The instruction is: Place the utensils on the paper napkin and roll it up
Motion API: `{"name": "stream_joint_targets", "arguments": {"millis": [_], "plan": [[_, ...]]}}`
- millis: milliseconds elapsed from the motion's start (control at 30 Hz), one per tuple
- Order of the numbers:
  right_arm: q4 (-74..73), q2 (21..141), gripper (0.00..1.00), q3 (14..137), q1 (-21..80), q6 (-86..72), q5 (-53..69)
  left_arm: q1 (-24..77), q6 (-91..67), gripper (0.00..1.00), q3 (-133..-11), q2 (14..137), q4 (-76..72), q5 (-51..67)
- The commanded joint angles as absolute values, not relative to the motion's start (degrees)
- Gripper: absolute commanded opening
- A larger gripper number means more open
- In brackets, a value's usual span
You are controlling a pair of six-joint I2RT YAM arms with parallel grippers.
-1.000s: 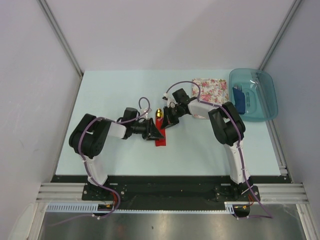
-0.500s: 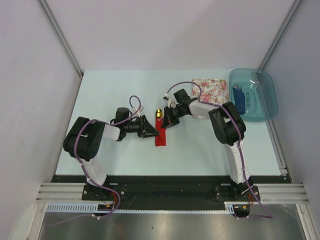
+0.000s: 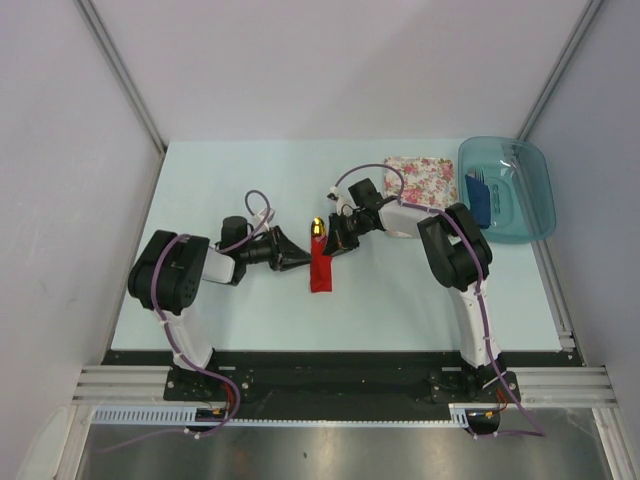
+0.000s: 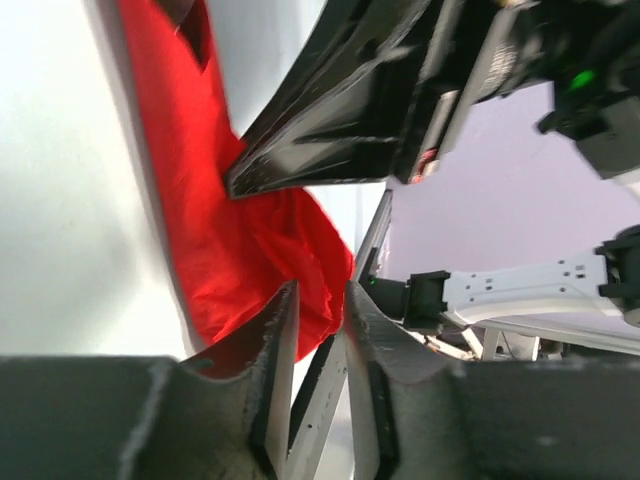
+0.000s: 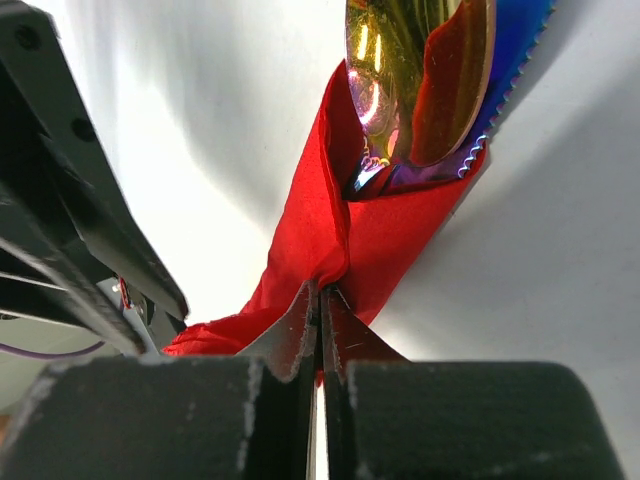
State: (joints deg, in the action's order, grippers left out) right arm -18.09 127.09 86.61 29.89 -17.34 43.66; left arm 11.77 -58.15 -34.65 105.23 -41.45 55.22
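On table [image 3: 200,190], one napkin [image 3: 321,272] pinched by right claw [image 5: 321,292], one gold spoon [image 5: 415,70]

There were two tools: the left tool [image 3: 303,262] and the right tool [image 3: 330,247]. On the one table [image 3: 200,190] lay one red paper napkin [image 3: 321,272]. One gold spoon [image 3: 318,228] and one blue serrated utensil [image 5: 515,55] showed at its end. At the far right corner sat one floral napkin [image 3: 421,180] and one teal tub [image 3: 540,190]. The blue cutlery [image 3: 479,198] inside the tub was too small to count.
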Motion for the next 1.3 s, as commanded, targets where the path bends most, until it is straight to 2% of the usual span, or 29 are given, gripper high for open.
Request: {"name": "stream_joint_targets", "arguments": {"millis": [0, 100, 200, 400, 700, 1033, 1133, 1233, 1267], "plan": [[-18.7, 128.7, 0.00, 85.5, 29.6, -16.6, 41.0, 10.1, -61.7, 0.33, -34.9, 105.9, -49.4, 57.6], [-18.7, 128.8, 0.00, 85.4, 29.5, -16.7, 41.0, 10.7, -57.7, 0.33, -35.6, 105.8, -43.0, 56.6], [-18.6, 128.8, 0.00, 85.3, 29.6, -16.7, 41.0, 12.5, -54.8, 0.25, -36.2, 106.0, -38.9, 56.3], [-18.7, 128.7, 0.00, 85.3, 29.7, -16.8, 41.2, 16.1, -53.0, 0.19, -37.3, 108.0, -34.8, 56.4], [-18.7, 128.8, 0.00, 85.1, 29.6, -17.2, 41.9, 22.0, -55.5, 0.17, -40.2, 111.6, -39.2, 55.6], [-19.2, 127.9, 0.00, 85.6, 29.4, -16.8, 41.3, 21.2, -51.1, 0.14, -40.0, 115.8, -32.3, 53.2], [-20.6, 127.4, 0.10, 86.6, 29.4, -15.7, 40.6, 21.2, -49.0, 0.13, -39.2, 115.9, -30.7, 52.9], [-22.0, 125.9, 0.29, 87.6, 28.9, -15.2, 39.8, 21.1, -47.3, 0.13, -39.0, 116.1, -29.4, 52.6], [-22.2, 125.3, 0.43, 87.6, 28.7, -15.0, 39.6, 21.2, -46.9, 0.13, -39.3, 116.2, -29.0, 52.4]]}}
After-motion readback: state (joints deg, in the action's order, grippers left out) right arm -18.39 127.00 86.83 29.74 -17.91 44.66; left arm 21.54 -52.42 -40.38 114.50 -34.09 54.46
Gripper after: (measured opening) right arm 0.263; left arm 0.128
